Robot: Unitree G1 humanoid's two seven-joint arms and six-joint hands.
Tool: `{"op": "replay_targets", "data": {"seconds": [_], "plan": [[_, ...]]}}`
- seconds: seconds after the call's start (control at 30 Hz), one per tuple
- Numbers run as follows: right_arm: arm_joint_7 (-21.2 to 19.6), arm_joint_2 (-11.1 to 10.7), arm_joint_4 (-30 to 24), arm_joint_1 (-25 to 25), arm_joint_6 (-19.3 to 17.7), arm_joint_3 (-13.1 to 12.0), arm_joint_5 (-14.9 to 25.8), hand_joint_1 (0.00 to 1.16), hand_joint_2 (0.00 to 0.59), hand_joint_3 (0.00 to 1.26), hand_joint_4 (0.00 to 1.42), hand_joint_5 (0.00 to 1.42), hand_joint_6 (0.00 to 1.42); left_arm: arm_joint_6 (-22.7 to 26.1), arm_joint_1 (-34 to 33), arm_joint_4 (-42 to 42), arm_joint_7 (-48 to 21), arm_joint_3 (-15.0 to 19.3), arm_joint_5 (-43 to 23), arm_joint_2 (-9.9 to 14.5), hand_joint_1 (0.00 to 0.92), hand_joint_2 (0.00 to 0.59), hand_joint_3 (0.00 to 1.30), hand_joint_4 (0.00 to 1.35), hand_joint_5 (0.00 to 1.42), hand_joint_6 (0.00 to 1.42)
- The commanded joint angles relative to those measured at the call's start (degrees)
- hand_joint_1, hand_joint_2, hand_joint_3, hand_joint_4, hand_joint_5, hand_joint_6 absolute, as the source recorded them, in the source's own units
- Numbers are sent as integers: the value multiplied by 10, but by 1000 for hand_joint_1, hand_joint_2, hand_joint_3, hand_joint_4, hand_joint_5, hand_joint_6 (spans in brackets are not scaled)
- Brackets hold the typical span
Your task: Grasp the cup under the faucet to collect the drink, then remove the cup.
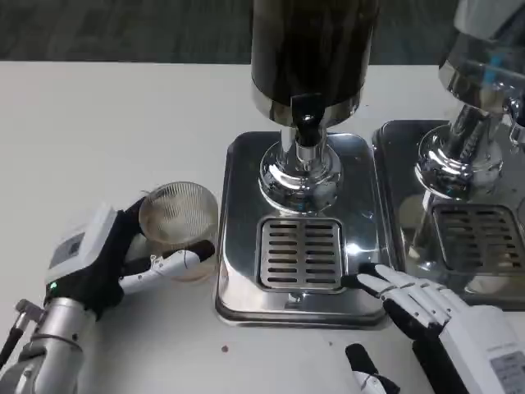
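**A:** Clear ribbed plastic, between white and black fingers (168, 264): that is the cup (179, 228), with the left hand (98, 258) still closing round it. The thumb lies across its lower front and the fingers sit behind it.

**B:** Where does the cup stand?

**A:** On the white surface (107, 123), just beside the left edge of the steel drip tray (238, 279), not on it. The faucet (307, 123) hangs above the slotted grate (300, 253) at the middle of that tray, so the cup is well off to the side of the spout.

**B:** Anything in it?

**A:** A dark patch shows low inside the cup, near the fingers. It may be drink or only shadow; I cannot tell.

**B:** And the other hand?

**A:** The right hand (426, 305) lies at the tray's front right corner, fingers stretched out and apart, holding nothing.

**B:** So how far along?

**A:** My judgement: the grasp is still being made. If that dark patch is drink, collecting is done and the cup is already removed. If not, it must yet go under the faucet.
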Motion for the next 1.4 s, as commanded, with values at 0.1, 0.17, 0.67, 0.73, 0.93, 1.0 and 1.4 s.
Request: {"op": "replay_targets", "data": {"seconds": [0.1, 0.17, 0.67, 0.73, 0.93, 1.0, 1.4], "plan": [[4, 5, -12, 6, 0, -15, 3, 471, 450, 283, 197, 236, 259, -16, -5, 29, -3, -15, 5, -15, 216, 57, 397, 539, 765, 1050], [5, 5, -11, 7, 0, -17, 3, 472, 450, 284, 197, 236, 260, -23, -5, 34, 6, -16, 6, -19, 220, 62, 400, 541, 772, 1066], [17, 7, -16, 12, -5, -32, 8, 466, 452, 295, 201, 246, 265, -36, -2, 65, 92, -34, 24, -37, 256, 91, 551, 711, 984, 1270], [19, 7, -15, 11, -6, -32, 9, 464, 452, 295, 201, 246, 265, -42, 2, 64, 105, -33, 23, -37, 257, 97, 568, 734, 1013, 1290], [20, 9, -10, 8, -10, -31, 13, 459, 452, 295, 201, 239, 263, -60, 18, 55, 138, -27, 21, -34, 262, 105, 601, 774, 1048, 1333], [19, 11, -8, 6, -11, -30, 14, 457, 452, 295, 201, 238, 259, -72, 30, 39, 155, -22, 21, -30, 262, 105, 602, 777, 1051, 1337], [20, 17, 4, -4, -18, -28, 18, 457, 459, 295, 201, 236, 252, -93, 91, -101, 144, 17, 7, -22, 259, 108, 603, 788, 1054, 1330]]}}
